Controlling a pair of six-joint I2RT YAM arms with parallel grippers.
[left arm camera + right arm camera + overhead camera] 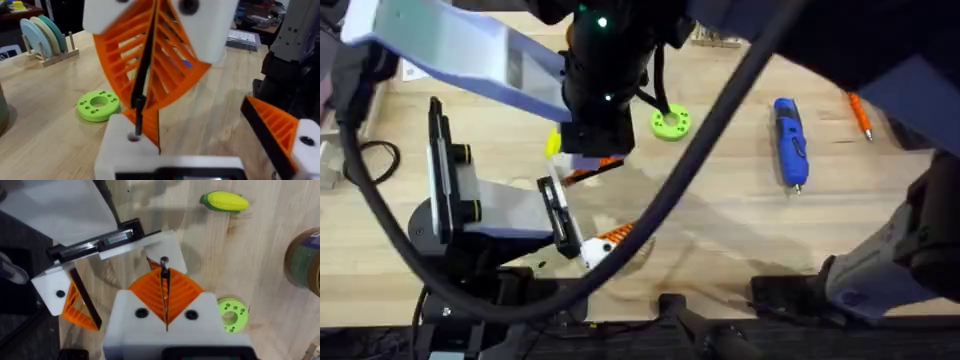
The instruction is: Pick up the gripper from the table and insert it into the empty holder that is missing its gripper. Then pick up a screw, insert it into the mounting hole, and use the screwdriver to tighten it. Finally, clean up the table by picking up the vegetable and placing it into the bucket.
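The right gripper [165,287] pinches a thin black screw [164,265] between its ribbed orange pads, the screw's tip at the hole in the white holder [172,242] directly below it, the vegetable [225,201] and the bucket [306,257] lying well apart from it.

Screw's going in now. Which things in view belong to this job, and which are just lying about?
Job: holder; screw, held in right gripper; screwdriver; vegetable; bucket.
Lying about: green disc; orange pen tool; plate rack.
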